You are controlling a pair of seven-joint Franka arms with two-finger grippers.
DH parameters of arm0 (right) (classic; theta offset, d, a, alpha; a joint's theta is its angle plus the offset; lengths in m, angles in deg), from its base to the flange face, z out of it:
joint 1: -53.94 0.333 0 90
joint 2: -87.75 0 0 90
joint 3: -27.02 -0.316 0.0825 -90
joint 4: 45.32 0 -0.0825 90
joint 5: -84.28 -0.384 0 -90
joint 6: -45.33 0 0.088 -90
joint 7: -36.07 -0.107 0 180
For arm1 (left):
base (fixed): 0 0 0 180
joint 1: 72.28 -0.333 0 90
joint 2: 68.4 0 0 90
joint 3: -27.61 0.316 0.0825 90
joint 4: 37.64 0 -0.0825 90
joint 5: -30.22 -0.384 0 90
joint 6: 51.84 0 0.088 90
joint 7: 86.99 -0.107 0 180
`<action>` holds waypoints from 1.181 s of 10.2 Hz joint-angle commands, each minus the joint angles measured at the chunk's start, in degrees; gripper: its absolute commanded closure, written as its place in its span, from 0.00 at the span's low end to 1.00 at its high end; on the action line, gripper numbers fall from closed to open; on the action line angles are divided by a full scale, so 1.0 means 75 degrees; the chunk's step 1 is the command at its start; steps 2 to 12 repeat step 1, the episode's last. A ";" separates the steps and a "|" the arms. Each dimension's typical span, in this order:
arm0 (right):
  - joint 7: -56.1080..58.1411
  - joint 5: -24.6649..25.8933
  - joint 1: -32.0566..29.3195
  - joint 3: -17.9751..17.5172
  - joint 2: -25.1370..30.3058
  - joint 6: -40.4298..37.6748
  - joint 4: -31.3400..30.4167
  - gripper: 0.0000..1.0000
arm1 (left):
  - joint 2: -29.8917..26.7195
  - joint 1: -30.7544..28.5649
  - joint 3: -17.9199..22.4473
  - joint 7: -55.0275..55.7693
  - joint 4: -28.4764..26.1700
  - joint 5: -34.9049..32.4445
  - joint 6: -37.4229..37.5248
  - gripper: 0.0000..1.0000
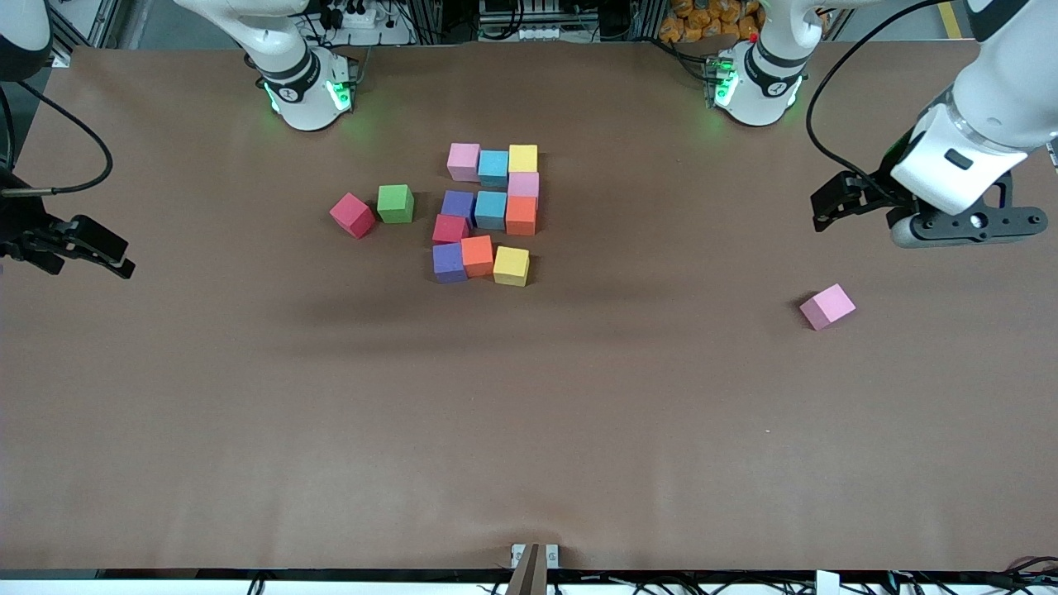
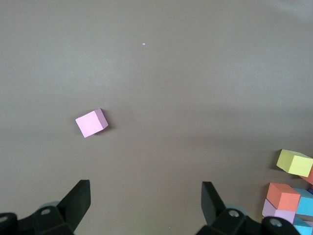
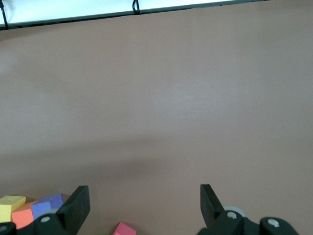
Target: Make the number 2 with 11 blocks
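The number 2 is sitting mid-desk, eleven blocks adjoining; its yellow block looks slightly askew. Left end effector is hovering, fingers spread, holding nothing, toward the left arm's end of the desk from the digit, near a loose pink cube. Right end effector is waiting, spread and empty, toward the right arm's end. Spare red cube and green cube are lying just beside the digit. Risk: any low sweep past the digit could knock its cubes apart.
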 commanded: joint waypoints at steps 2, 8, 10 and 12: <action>-0.0141 -0.0002 -0.0163 -0.0180 -0.0023 -0.0133 0.0146 0.00 | -0.0064 -0.0001 -0.0025 0.0109 0.0052 -0.0110 0.0014 0.00; -0.0141 -0.0002 -0.0163 -0.0180 -0.0023 -0.0133 0.0146 0.00 | -0.0064 -0.0001 -0.0025 0.0109 0.0052 -0.0110 0.0014 0.00; -0.0141 -0.0002 -0.0163 -0.0180 -0.0023 -0.0133 0.0146 0.00 | -0.0064 -0.0001 -0.0025 0.0109 0.0052 -0.0110 0.0014 0.00; -0.0141 -0.0002 -0.0163 -0.0180 -0.0023 -0.0133 0.0146 0.00 | -0.0064 -0.0001 -0.0025 0.0109 0.0052 -0.0110 0.0014 0.00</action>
